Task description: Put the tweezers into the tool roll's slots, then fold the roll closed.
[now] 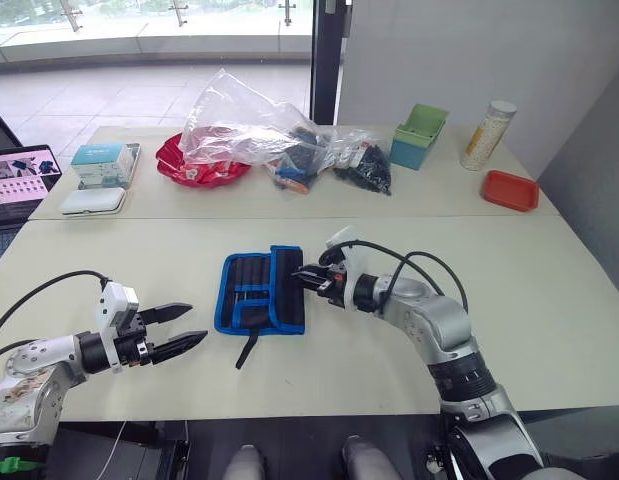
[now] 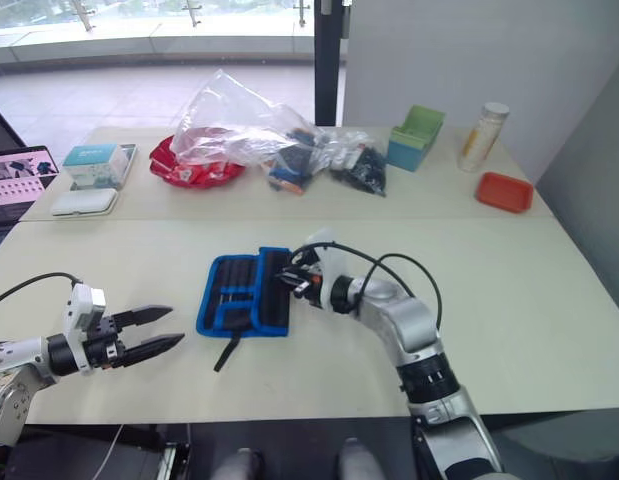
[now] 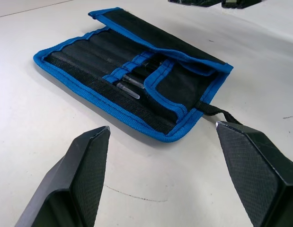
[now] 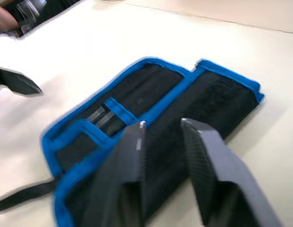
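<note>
One tool roll (image 1: 261,291), two pincers apart

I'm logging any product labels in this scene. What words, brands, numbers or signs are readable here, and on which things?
No text can be read.
The teal and white box at the far left of the table has print, too small to read.
The tall speckled canister shows a pattern, no legible label.
The laptop screen shows pictures, blurred.
The tool roll shows no lettering.
</note>
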Controlling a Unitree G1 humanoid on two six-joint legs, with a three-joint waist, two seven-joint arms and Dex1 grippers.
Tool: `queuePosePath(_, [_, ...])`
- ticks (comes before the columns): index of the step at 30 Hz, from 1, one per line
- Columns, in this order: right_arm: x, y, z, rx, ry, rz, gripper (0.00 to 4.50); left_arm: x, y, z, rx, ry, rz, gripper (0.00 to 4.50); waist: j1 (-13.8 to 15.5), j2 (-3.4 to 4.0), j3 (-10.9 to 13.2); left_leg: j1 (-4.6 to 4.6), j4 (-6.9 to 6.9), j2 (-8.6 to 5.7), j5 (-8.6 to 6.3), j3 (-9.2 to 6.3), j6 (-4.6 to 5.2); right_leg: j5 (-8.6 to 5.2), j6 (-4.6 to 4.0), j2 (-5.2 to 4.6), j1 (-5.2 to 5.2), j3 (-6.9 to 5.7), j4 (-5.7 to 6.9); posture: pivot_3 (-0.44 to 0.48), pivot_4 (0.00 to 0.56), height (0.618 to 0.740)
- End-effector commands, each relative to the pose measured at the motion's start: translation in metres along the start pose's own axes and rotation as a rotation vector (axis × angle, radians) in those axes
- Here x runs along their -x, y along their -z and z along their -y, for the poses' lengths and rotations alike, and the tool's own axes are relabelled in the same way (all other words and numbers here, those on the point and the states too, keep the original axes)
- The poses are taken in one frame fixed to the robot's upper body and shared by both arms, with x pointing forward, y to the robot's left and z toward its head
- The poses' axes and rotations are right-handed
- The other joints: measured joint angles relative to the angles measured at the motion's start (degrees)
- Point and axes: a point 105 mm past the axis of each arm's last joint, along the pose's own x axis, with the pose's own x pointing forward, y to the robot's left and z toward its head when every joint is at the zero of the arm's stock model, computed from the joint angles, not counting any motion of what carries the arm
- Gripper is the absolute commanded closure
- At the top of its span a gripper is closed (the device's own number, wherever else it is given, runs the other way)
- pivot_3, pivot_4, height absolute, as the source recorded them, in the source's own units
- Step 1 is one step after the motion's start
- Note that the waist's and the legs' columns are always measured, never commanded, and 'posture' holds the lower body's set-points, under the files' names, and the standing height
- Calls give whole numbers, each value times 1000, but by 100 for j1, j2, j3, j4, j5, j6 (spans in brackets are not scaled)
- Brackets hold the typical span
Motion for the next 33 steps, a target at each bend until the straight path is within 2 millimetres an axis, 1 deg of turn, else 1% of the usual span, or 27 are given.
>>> queuePosePath(1, [-9, 2, -1, 132, -23, 2, 4491, -4, -12, -4, 59, -23, 52, 723, -3, -1, 1, -1, 0, 0, 0, 0, 0, 0, 0, 0, -1, -1, 0, 0, 150, 740])
queuePosePath(4, [-14, 15, 4, 164, -4, -56, 4491, -13, -11, -4, 141, -51, 55, 723, -6, -1, 1, 0, 2, 0, 0, -1, 0, 0, 0, 0, 0, 0, 2, 0, 150, 740])
queuePosePath(8, [-16, 28, 13, 173, 49, -127, 4491, -28, 0, 4, 250, -64, 8, 723, -8, -1, 0, 4, 2, 0, 0, -2, 0, 0, 0, 0, 3, -1, 6, 0, 150, 740])
queuePosePath(11, [-17, 29, 12, 165, 52, -139, 4491, -35, 8, 6, 362, -73, -6, 723, -5, -3, -1, 8, 4, 0, 0, -3, 0, 0, 0, 0, 9, -1, 8, 0, 150, 740])
queuePosePath(14, [-16, 29, 10, 181, 46, -148, 4491, -41, 16, 7, 414, -71, -34, 723, 7, -2, -2, 18, 7, 0, 1, -4, -1, 0, 0, 0, 18, -2, 12, 0, 150, 740])
queuePosePath(19, [-14, 28, 11, 185, 55, -146, 4491, -54, 16, 15, 484, -11, -39, 723, 52, 0, -3, 29, 8, -3, 2, -4, -3, 0, 0, 0, 28, 0, 12, 0, 150, 740])
queuePosePath(22, [-14, 28, 12, 186, 64, -148, 4491, -60, 16, 22, 483, 23, -56, 723, 72, 0, -3, 29, 8, -4, 3, -4, -4, 1, 0, -1, 29, 1, 12, 0, 150, 740])
queuePosePath(26, [-13, 27, 12, 182, 73, -146, 4491, -60, 6, 12, 498, -7, 10, 723, 128, 1, -4, 29, 8, -4, 3, -3, -5, 1, 0, -1, 28, 2, 12, 0, 150, 740])
queuePosePath(28, [-13, 28, 12, 181, 75, -147, 4491, -55, -1, 3, 499, -41, 49, 723, 142, 1, -4, 29, 9, -4, 3, -3, -5, 1, 0, -1, 28, 1, 12, 0, 150, 740])
queuePosePath(33, [-14, 29, 9, 181, 70, -151, 4491, -46, -7, -8, 536, -88, 105, 723, 133, 1, -4, 29, 7, -4, 4, -4, -6, 1, 0, -1, 24, 1, 12, 0, 150, 740])
